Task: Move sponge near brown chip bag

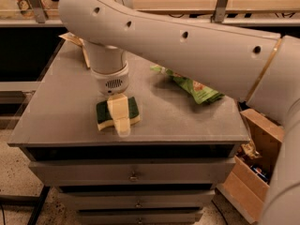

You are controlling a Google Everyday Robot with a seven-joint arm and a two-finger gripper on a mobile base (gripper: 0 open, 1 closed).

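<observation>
1. Hovering end effector directly over sponge; open or closed: cannot tell.
2. Risking off-centre descent pushing sponge over desk edge just in front of sponge, away from brown chip bag behind sponge.

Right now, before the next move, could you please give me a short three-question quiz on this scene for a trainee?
1. True or false: the sponge touches the brown chip bag.
2. The gripper is: A) directly over the sponge; B) far left of it; C) far right of it.
3. Fill in: the snack bag on the right side of the table is coloured ___.
Key: 1 false; 2 A; 3 green.
</observation>
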